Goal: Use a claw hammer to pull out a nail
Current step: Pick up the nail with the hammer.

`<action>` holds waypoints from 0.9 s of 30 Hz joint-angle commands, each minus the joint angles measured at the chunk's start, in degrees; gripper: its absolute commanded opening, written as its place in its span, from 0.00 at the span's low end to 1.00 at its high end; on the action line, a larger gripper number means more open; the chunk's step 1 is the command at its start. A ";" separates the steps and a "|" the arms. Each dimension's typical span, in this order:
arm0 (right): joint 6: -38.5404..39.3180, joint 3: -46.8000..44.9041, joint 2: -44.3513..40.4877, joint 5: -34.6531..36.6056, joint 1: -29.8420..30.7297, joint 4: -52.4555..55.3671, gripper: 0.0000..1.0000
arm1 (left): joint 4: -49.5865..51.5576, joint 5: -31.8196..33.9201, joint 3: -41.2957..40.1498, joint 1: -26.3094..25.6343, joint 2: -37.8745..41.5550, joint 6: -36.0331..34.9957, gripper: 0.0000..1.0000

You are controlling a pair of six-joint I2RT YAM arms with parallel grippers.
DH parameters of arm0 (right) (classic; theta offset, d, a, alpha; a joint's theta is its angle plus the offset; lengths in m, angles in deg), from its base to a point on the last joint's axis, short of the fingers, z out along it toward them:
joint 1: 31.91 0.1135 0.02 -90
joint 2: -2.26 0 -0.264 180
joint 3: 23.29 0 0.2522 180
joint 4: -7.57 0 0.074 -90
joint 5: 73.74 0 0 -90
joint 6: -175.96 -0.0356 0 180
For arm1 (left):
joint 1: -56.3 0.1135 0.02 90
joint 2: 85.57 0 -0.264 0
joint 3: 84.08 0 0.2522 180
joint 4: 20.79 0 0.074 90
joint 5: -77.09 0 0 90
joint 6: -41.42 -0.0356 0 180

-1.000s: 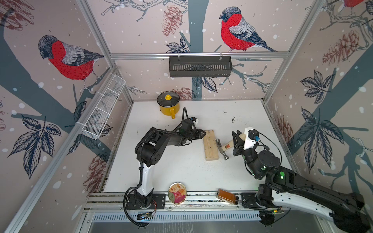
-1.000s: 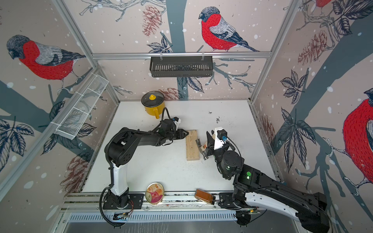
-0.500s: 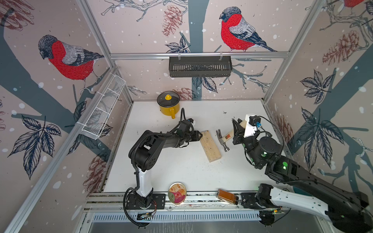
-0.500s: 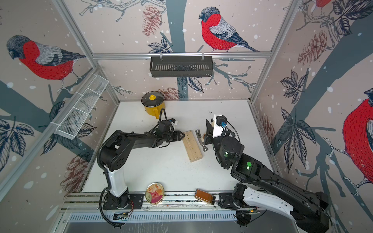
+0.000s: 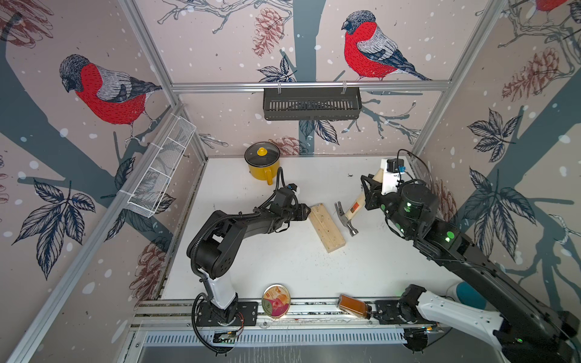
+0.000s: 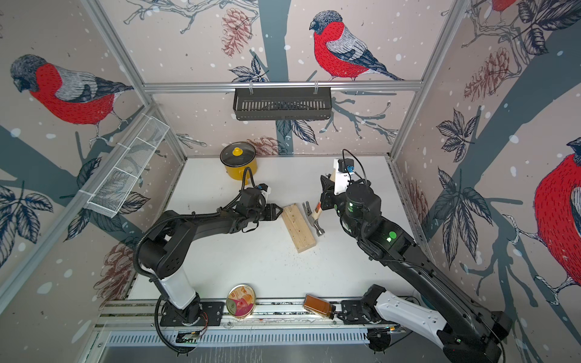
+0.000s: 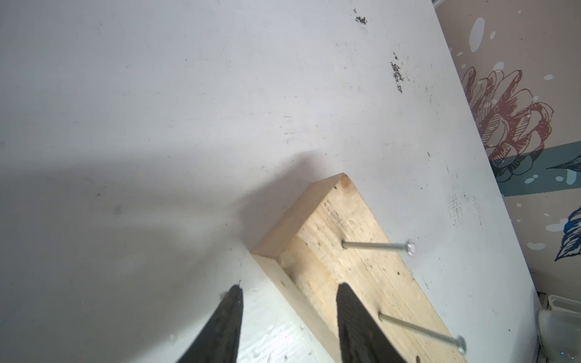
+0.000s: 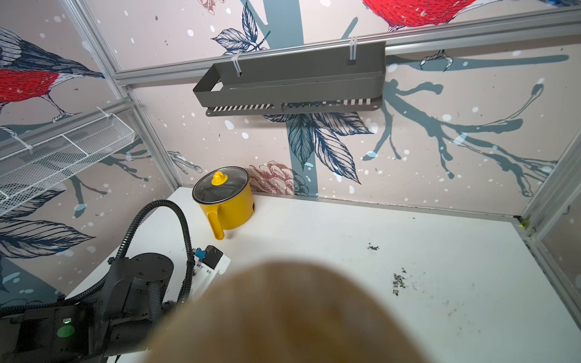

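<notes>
A pale wooden block (image 5: 327, 226) (image 6: 298, 228) lies askew mid-table, with two nails (image 7: 377, 246) (image 7: 421, 330) standing out of its top face. My left gripper (image 5: 306, 212) (image 6: 278, 211) (image 7: 289, 287) is open at the block's far left corner: one finger (image 7: 352, 314) sits over the wood, the other (image 7: 229, 314) over the table. The claw hammer (image 5: 345, 217) (image 6: 311, 217) hangs head-down just right of the block, claw toward it, no nail seen in it. My right gripper (image 5: 369, 191) (image 6: 325, 193) is shut on its wooden handle (image 8: 289, 314), whose blurred butt hides the fingers in the right wrist view.
A yellow pot (image 5: 262, 165) with a glass lid stands at the back. On the front rail lie a round tin (image 5: 276, 300) and a brown jar (image 5: 353, 306). A black shelf (image 5: 311, 103) hangs on the back wall and a white wire basket (image 5: 160, 169) on the left wall.
The block has swung askew, its near end now further right. My right arm has drawn the hammer up and back. The left gripper has opened wider.
</notes>
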 commanded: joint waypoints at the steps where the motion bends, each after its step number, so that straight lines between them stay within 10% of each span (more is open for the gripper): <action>1: -1.34 2.40 0.98 -5.60 -2.45 -2.63 0.00 | -4.99 1.49 -2.08 -0.41 3.42 -2.30 0.50; 27: -6.51 6.53 7.80 -38.28 -27.21 3.04 0.00 | -6.85 16.69 -6.14 -14.51 15.96 -28.89 0.59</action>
